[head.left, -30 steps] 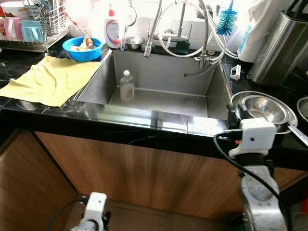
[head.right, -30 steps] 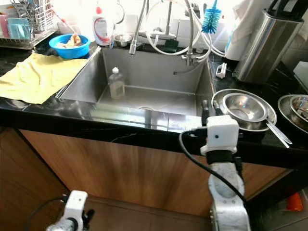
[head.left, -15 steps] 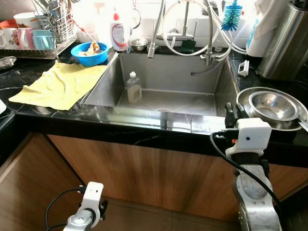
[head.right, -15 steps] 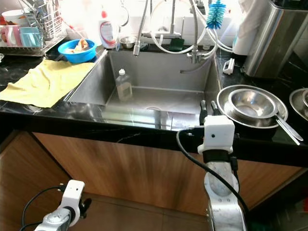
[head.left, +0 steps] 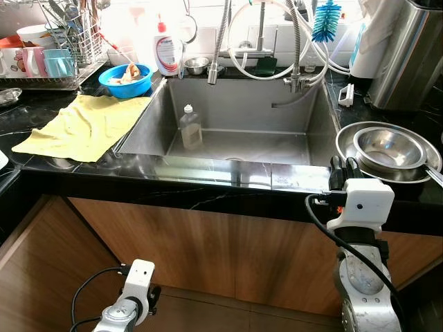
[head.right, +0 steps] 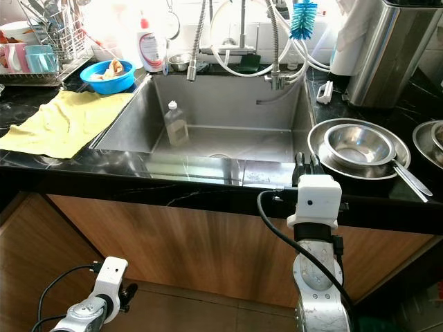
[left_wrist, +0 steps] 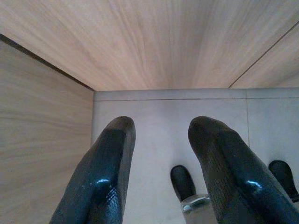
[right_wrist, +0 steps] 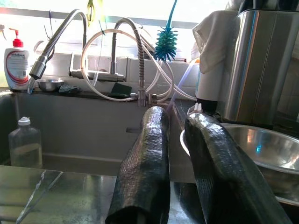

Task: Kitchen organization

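Your right gripper (head.left: 343, 166) sits at the front edge of the black bench (head.left: 208, 190), fingers parted by a narrow gap and holding nothing. Just beyond it and to its right lie the nested steel bowls (head.left: 389, 149): you can count two, one inside the other, with the rim of a third dish (head.right: 430, 138) at the far right in the right eye view. To the gripper's left the sink (head.left: 235, 131) drops away, holding one clear bottle (head.left: 190, 128) near its far-left side; the basin floor around the bottle is bare steel. Farther left, one yellow cloth (head.left: 79, 128) lies flat on the bench, with one blue bowl (head.left: 125, 78) beyond it. Your left gripper (left_wrist: 161, 158) hangs low over the floor (left_wrist: 163, 112) beside the wooden cabinet front (left_wrist: 140, 42), fingers apart and empty.
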Robot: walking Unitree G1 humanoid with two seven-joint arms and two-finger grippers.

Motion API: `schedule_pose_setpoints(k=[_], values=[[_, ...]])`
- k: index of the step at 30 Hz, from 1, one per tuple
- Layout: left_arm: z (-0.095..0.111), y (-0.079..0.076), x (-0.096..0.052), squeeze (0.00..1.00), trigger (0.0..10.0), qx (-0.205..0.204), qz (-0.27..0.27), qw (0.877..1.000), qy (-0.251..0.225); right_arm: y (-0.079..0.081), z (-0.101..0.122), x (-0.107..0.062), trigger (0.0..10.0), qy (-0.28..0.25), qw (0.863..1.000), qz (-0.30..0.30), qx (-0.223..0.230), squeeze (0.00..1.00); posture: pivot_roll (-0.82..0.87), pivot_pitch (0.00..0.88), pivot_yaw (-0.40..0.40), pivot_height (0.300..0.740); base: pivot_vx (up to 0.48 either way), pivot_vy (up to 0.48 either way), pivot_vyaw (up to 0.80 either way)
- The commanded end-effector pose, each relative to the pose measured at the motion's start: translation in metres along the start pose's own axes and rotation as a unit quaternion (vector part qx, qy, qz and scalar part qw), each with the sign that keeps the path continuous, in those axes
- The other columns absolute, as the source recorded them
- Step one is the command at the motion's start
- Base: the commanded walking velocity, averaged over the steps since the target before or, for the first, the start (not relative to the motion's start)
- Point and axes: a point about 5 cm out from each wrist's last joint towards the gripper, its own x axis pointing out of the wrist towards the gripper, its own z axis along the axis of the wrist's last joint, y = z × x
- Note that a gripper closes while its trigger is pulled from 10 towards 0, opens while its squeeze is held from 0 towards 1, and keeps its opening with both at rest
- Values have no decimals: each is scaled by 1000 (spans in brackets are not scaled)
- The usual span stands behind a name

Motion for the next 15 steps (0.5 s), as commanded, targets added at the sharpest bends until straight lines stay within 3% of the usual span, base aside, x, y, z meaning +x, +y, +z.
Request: schedule_pose_setpoints(k=[1,4,9,15], values=[[-9,3,-3,0,10000,7,1,1000,16,1,5,2,10000,-13,1000,2,6,0,-180,0,74,740,0,0,0],[-11,3,-3,0,10000,6,1,1000,18,-1,5,3,10000,-10,1000,-3,10,0,-178,0,76,740,0,0,0],[-11,4,-3,0,10000,8,0,1000,18,-2,3,2,10000,-2,1000,-6,10,0,-173,0,76,740,0,0,-720],[-9,5,-3,0,10000,7,2,1000,16,-1,5,2,10000,-10,1000,-16,13,0,-171,0,89,740,0,0,0]])
